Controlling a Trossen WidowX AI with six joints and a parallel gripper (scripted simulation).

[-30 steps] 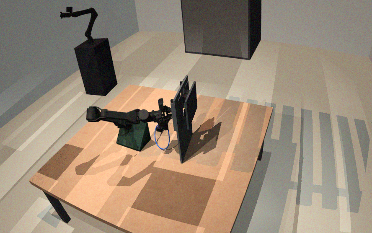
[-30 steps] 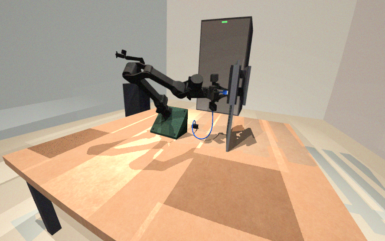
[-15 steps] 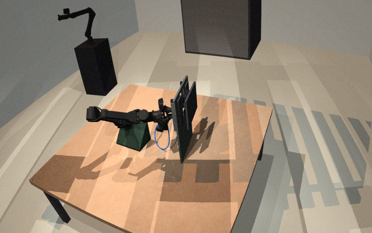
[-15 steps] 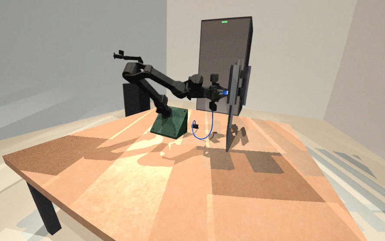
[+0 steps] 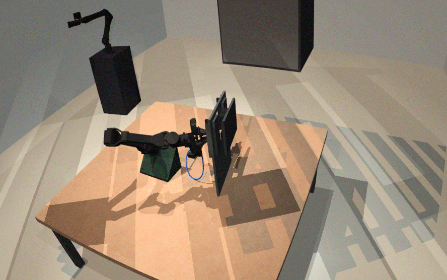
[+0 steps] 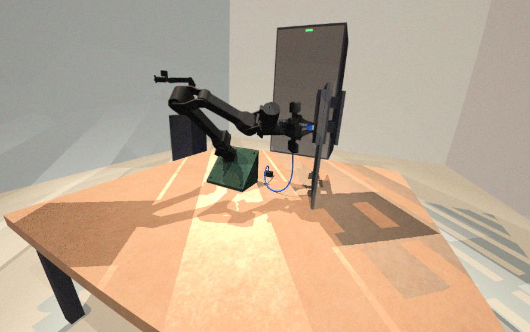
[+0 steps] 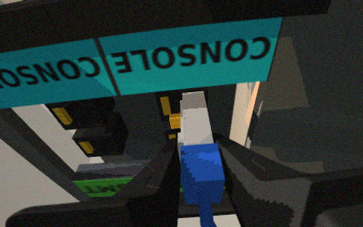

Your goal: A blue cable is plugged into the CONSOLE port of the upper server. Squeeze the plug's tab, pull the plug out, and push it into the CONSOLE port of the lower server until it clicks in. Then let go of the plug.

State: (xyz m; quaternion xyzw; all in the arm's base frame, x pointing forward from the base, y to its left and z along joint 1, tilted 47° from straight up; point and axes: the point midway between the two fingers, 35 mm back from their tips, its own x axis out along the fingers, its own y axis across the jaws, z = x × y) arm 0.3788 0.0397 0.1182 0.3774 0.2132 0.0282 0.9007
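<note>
- Likely step: the transfer between servers, with the plug [image 6: 309, 127] [image 7: 202, 167] being lined up on a CONSOLE port; which server this is, I cannot tell.
- In the wrist view its clear nose points to 12 o'clock, towards the teal CONSOLE label [image 7: 190, 61]; whether it has entered a socket is unclear.
- The gripper [image 5: 206, 134] [image 6: 311, 128] [image 7: 194, 141] is narrowed onto the plug, one finger each side.
- Next calls for confirming the port, then a straight push until it clicks, before release.
- Seen from the exterior, the arm [image 6: 224, 109] [image 5: 141, 138] reaches towards 3 o'clock, forearm sloping down, wrist nearly level.
</note>
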